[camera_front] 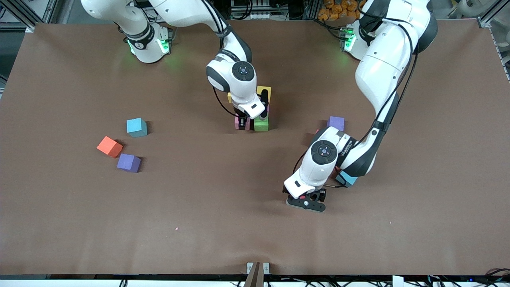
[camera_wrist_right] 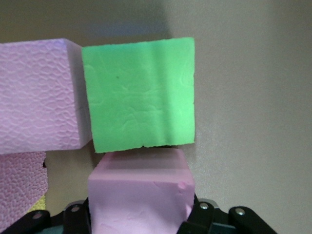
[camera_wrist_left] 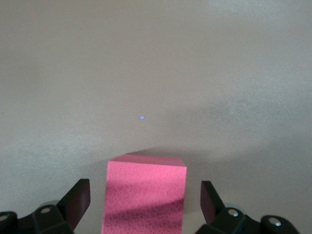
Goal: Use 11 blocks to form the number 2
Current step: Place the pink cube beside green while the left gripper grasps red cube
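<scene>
Pink block [camera_wrist_left: 145, 195] between open left pincer [camera_wrist_left: 145, 204].

On my left wrist feed, the left gripper [camera_wrist_left: 145, 200] sits low over the table [camera_wrist_left: 156, 58], jaws spread wide. Both fingertips [camera_wrist_left: 78, 197] show as dark wedges, one on each side of a pink block [camera_wrist_left: 146, 195]. I read a clear gap between the block and each fingertip; neither pad touches it. The block rests flat on the table, its top face lit and its near face in partial shadow, with a diagonal shadow band across it. A soft shadow lies on the table just beside the block. A tiny pale-blue speck [camera_wrist_left: 142, 117] lies on the table, near the block but apart from it. The remaining table surface is plain and matte.
</scene>
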